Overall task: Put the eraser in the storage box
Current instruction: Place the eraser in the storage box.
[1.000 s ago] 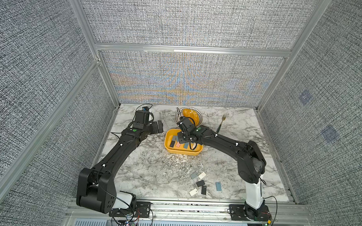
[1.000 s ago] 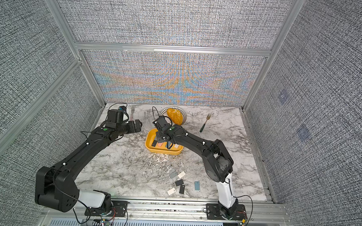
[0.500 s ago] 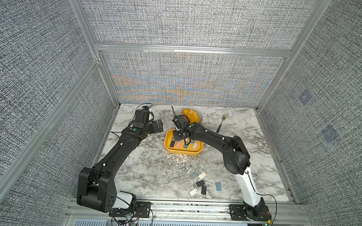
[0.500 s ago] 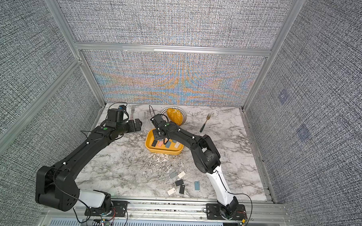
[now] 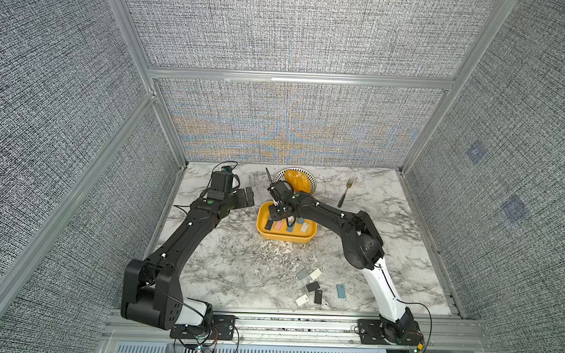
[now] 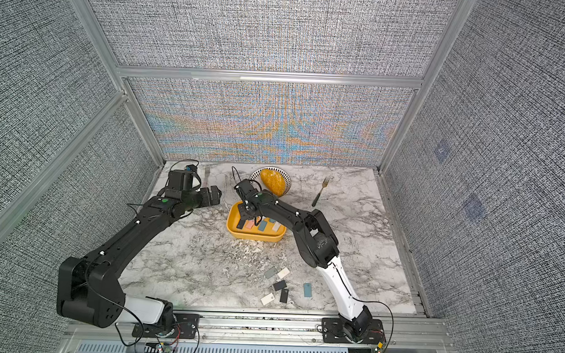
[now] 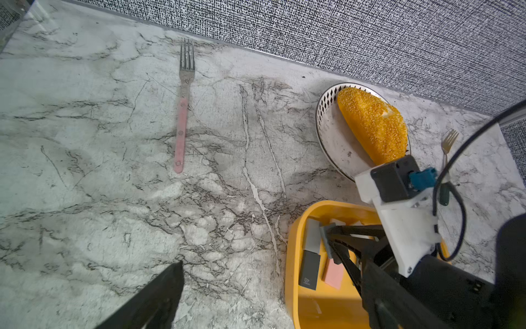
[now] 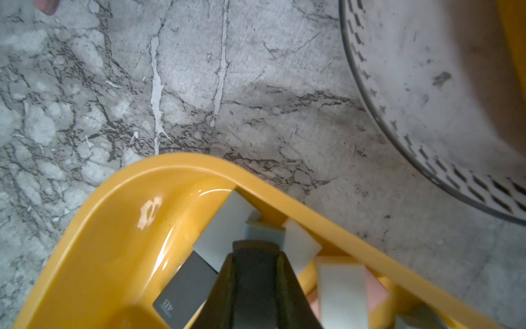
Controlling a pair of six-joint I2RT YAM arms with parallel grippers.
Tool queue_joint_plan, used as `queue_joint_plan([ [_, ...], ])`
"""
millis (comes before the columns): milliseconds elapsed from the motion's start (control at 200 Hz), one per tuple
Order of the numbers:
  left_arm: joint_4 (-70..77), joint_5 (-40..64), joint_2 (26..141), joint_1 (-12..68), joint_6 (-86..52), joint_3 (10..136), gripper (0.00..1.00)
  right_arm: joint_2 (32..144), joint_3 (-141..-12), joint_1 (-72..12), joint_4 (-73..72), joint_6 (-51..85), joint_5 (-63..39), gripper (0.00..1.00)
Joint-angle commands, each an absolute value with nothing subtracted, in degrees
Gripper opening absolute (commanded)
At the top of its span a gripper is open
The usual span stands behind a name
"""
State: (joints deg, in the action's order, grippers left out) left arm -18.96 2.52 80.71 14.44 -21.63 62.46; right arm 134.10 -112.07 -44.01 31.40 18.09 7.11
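The small grey rectangular eraser [image 8: 264, 231] is pinched at the tips of the right gripper [image 8: 256, 246], whose black jaws stand almost together on it. It hangs inside the shallow yellow plastic storage box [image 8: 170, 166], close to the rim on the plate's side, near a rounded corner; whether it touches the pieces beneath I cannot tell. In the box around it lie a black eraser marked 4B [image 8: 185, 294], a pale grey eraser [image 8: 222, 230], a white eraser [image 8: 341, 284] and a pink eraser [image 7: 334, 274]. Just beyond the box stands the round white patterned-rim plate [image 5: 312, 184], carrying an orange crumbed piece of bread [image 5: 295, 180]. The left gripper [image 5: 246, 197] hovers beside the box, apart from it, jaws spread wide and empty. A pink-handled fork [image 7: 182, 119] and a dark-handled fork [image 5: 344, 196] lie on the white marble tabletop [image 5: 232, 266], and a cluster of loose erasers [image 5: 313, 286] lies near its front edge.
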Motion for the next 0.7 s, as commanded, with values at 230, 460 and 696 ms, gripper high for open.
queue_joint_plan([
  [230,-17.8,2.4,80.8,14.2,-21.4,62.7,1.00,135.6,-114.1,-43.9,32.5,18.1,7.3,0.35],
  [460,-17.9,2.6,80.8,14.2,-21.4,62.8,1.00,134.0,-113.8,-44.2,32.3,18.0,7.5,0.52],
  [696,-18.1,2.6,80.5,14.2,-21.4,62.8,1.00,125.9,-109.7,-45.1,31.6,17.4,9.9,0.62],
])
